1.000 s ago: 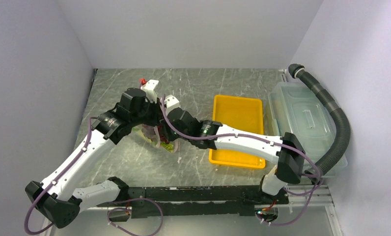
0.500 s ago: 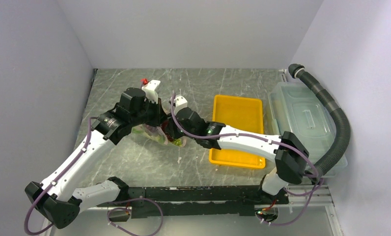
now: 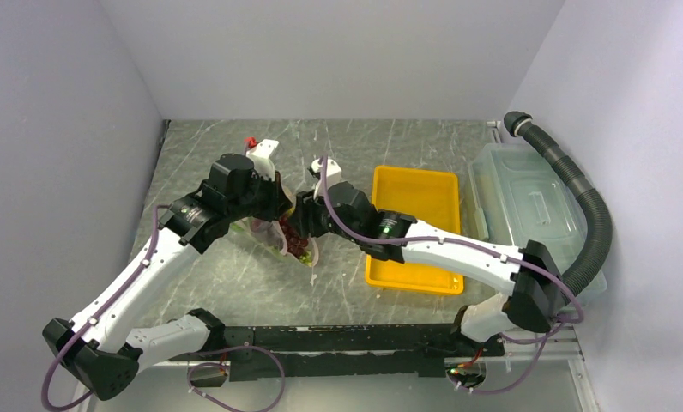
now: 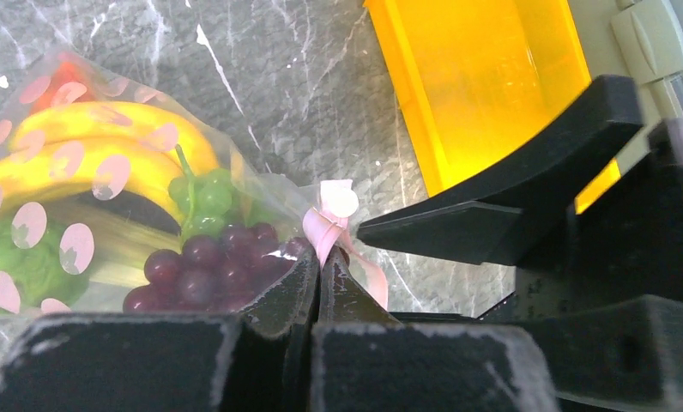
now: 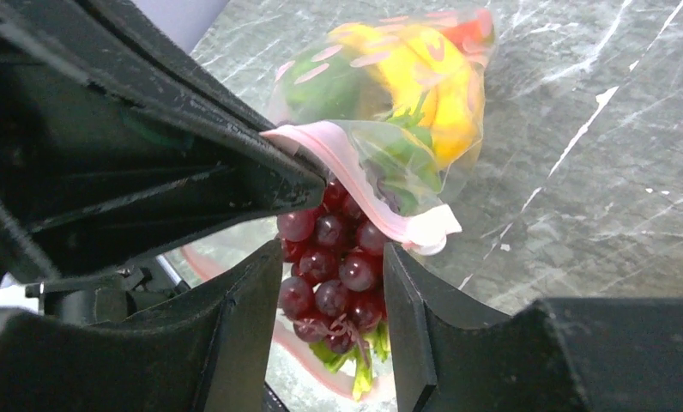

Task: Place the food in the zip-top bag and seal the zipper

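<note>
The clear zip-top bag (image 4: 29, 184) lies on the marble table with bananas (image 4: 106, 150), green grapes (image 4: 202, 199) and leafy pieces inside. My left gripper (image 4: 321, 262) is shut on the pink zipper (image 4: 325, 227) and holds the bag's mouth up. A purple grape bunch (image 5: 329, 266) sits in that mouth, partly under the zipper (image 5: 355, 184). My right gripper (image 5: 334, 292) stands open around the bunch, with a gap at its left finger. From above, both grippers meet over the grapes (image 3: 297, 243) at the centre left.
The yellow tray (image 3: 415, 197) lies just right of the bag, under my right forearm. A translucent lidded bin (image 3: 527, 206) and a black corrugated hose (image 3: 591, 215) stand at the far right. White walls close in the left, back and right sides.
My right gripper has opened and drawn back a little to the right, leaving the purple grapes at the bag's mouth. My left gripper has kept its hold on the zipper.
</note>
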Robot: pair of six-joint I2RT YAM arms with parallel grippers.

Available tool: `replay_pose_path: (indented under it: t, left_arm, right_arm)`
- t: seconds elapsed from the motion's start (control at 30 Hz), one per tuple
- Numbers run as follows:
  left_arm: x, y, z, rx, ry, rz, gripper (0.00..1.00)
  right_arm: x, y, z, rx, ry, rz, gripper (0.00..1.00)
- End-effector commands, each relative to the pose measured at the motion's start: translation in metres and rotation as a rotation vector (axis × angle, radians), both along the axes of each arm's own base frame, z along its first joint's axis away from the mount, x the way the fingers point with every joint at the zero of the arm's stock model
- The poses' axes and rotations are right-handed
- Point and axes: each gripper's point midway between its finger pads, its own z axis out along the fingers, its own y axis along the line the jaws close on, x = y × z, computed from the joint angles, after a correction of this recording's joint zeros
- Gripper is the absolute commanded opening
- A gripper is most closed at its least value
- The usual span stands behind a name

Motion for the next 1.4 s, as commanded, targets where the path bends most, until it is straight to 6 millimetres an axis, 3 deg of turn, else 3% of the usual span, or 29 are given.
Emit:
replay_pose_path:
  t: [0.0, 0.23, 0.6, 1.07, 1.37]
  left_arm:
    - [0.007, -0.002, 0.027, -0.054, -0.087, 0.014, 0.0]
    - [0.008, -0.001, 0.026, -0.052, -0.086, 0.02, 0.0]
    - [0.008, 0.001, 0.027, -0.05, -0.09, 0.025, 0.0]
    - [0.009, 0.001, 0.025, -0.044, -0.089, 0.029, 0.0]
    - [0.01, 0.001, 0.025, -0.044, -0.088, 0.03, 0.0]
  right_arm:
    - [-0.002, -0.017, 0.017, 0.025, -0.014, -0.034, 0.5]
    - [-0.012, -0.042, 0.015, 0.052, 0.055, -0.102, 0.5]
    - [-0.03, -0.063, -0.03, 0.041, 0.196, -0.159, 0.49]
    - [-0.022, -0.162, -0.105, -0.281, 0.247, -0.522, 0.49]
    - [-0.018, -0.172, -0.141, -0.389, 0.316, -0.557, 0.52]
